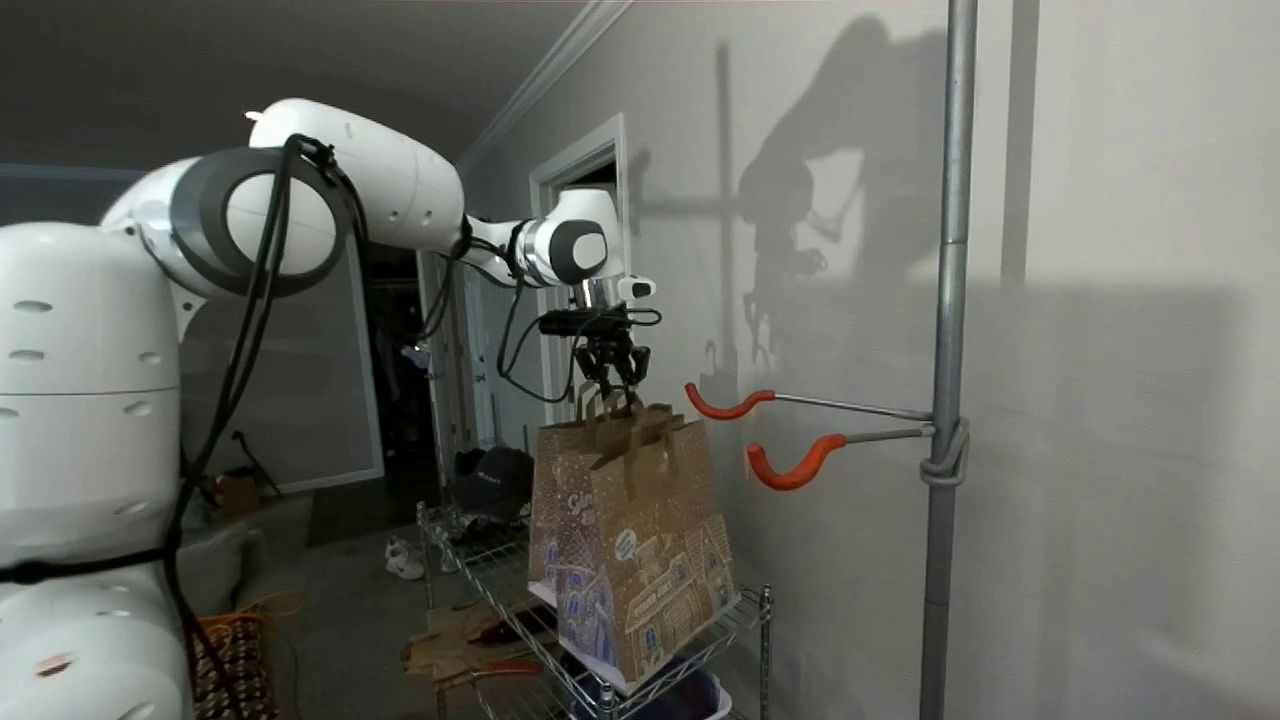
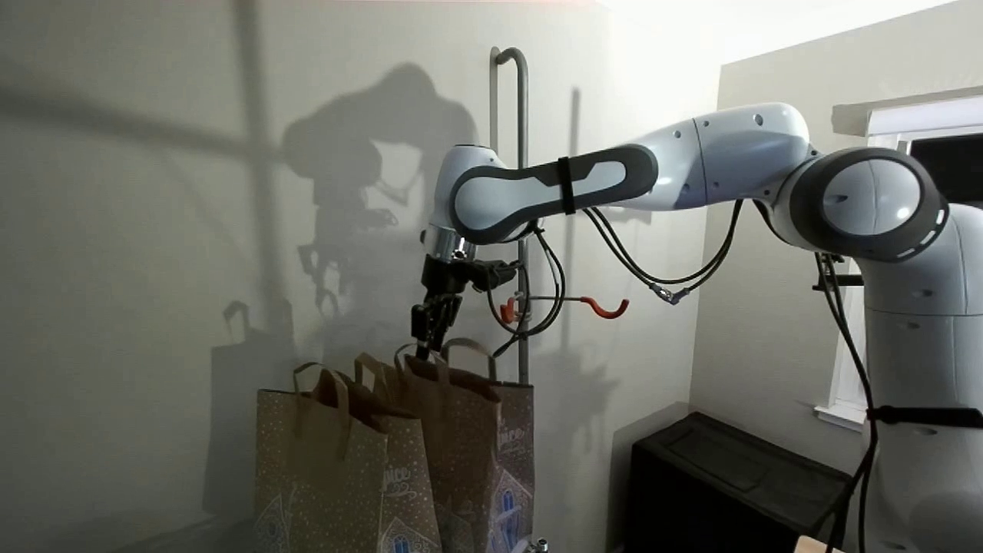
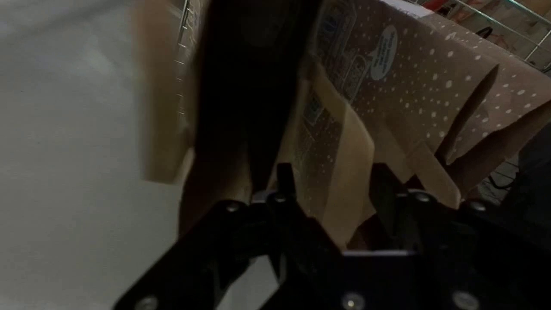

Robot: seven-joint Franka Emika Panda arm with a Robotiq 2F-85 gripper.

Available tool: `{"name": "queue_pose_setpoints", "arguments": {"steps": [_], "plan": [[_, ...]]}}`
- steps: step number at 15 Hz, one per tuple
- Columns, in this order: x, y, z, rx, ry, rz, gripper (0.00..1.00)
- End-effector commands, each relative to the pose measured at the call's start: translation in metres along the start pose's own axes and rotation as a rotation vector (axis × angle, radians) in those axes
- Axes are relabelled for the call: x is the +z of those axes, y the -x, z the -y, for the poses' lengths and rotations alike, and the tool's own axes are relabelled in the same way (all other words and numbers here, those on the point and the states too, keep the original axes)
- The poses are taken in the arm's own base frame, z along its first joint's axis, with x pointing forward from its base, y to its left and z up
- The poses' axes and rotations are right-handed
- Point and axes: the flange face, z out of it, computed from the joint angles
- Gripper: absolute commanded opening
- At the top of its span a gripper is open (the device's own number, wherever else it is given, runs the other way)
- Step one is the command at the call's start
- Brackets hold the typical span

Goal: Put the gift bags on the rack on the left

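A: In what state was the pincer (image 3: 333, 185)?
B: Its two fingers (image 3: 286, 183) stood well apart, and one paper handle (image 3: 354, 163) passed through the gap between them. Nothing was clamped, as far as I could see; whether a finger touched this handle, I could not tell.
A: And where were the gift bags (image 1: 660, 560)?
B: Just below the pincer. In both exterior views, two brown bags were close beside each other, with their handles upward. They stood on the wire desk (image 1: 742, 618), near one corner. A black cap (image 1: 495, 485) lay farther along this desk.
A: What about the hooks (image 1: 787, 480)?
B: They were red, near the bags but apart from them, on thin rods (image 1: 885, 435) which were fixed to a grey metal pole (image 1: 953, 250).
A: What was farther out?
B: The white arm (image 2: 676, 165) was stretched out above, and its shadow (image 2: 411, 100) fell on the pale wall (image 2: 138, 322). A dark box (image 2: 729, 476) stood in the room's corner.
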Motion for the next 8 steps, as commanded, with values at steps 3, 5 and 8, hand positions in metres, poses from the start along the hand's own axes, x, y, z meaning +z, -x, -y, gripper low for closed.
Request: {"name": "queue_pose_setpoints", "arguments": {"steps": [3, 5, 8], "plan": [[-0.013, 0.012, -0.019, 0.064, -0.007, -0.018, 0.92], [-0.018, 0.016, -0.026, 0.080, -0.007, -0.024, 1.00], [-0.030, 0.024, -0.035, 0.097, 0.000, -0.040, 1.00]]}}
